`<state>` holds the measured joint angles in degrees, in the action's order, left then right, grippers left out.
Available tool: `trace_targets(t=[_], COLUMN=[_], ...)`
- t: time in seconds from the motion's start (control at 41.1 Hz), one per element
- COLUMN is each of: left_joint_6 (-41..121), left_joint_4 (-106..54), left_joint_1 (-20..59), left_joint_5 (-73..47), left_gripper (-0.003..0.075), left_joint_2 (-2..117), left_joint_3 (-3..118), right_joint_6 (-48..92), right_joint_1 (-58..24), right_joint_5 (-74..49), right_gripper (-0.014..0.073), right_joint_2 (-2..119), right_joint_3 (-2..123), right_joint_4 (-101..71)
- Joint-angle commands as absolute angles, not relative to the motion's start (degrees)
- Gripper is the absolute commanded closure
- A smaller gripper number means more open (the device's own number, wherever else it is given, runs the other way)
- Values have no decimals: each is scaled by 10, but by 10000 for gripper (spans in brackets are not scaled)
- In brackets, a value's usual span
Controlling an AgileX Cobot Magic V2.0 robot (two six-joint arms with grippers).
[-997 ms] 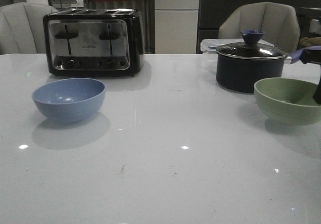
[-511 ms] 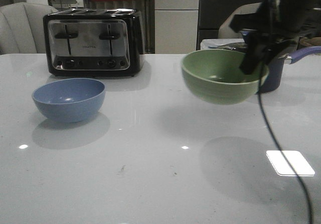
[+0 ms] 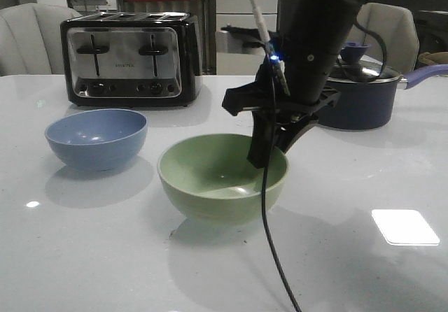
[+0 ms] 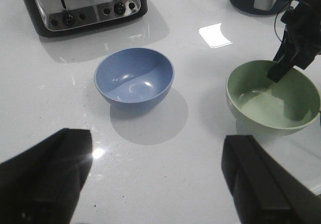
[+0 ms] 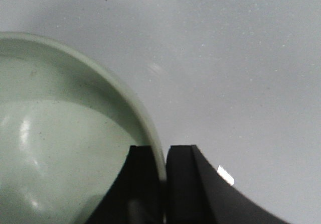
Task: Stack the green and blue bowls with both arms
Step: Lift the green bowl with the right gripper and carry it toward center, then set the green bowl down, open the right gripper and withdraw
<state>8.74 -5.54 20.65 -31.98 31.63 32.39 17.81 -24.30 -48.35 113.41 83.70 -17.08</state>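
The blue bowl (image 3: 96, 138) (image 4: 134, 76) stands upright on the white table at the left. The green bowl (image 3: 222, 175) (image 4: 273, 101) (image 5: 60, 133) is at the table's centre, just right of the blue one and apart from it, at or barely above the surface. My right gripper (image 3: 268, 147) (image 4: 279, 69) (image 5: 164, 156) comes down from above and is shut on the green bowl's right rim, one finger inside and one outside. My left gripper (image 4: 156, 153) hangs open above bare table on the near side of the blue bowl, holding nothing. It is out of the front view.
A black and chrome toaster (image 3: 129, 59) (image 4: 83, 5) stands behind the blue bowl. A dark lidded saucepan (image 3: 357, 98) with a blue handle sits at the back right, behind the right arm. A cable (image 3: 269, 242) hangs from that arm across the green bowl's front.
The right arm lifted the green bowl from the far right, carried it leftward through the air and lowered it at the centre beside the blue bowl. The blue bowl has not moved.
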Motion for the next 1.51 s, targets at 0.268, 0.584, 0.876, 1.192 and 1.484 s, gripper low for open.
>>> trace_targets(t=[0.268, 0.584, 0.876, 1.192, 1.484], left_joint_6=[86, 86, 86, 86, 86], left_joint_4=[-61, -61, -61, -61, -61], left_joint_1=[211, 211, 211, 211, 211], left_joint_5=[-275, -275, -275, -275, -275], left_gripper=[140, 140, 140, 140, 140], left_joint_2=[321, 321, 321, 321, 321], left_joint_3=[341, 341, 341, 341, 341], right_joint_6=[186, 186, 186, 187, 187], right_joint_1=[-242, -242, -244, -244, -244], right_joint_5=[-446, -461, -455, -432, -428], right_gripper=[351, 168, 168, 168, 168], right_joint_2=[1111, 1095, 943, 725, 542], right_joint_3=[853, 864, 828, 680, 524], right_joint_4=[-149, -128, -162, -162, -162])
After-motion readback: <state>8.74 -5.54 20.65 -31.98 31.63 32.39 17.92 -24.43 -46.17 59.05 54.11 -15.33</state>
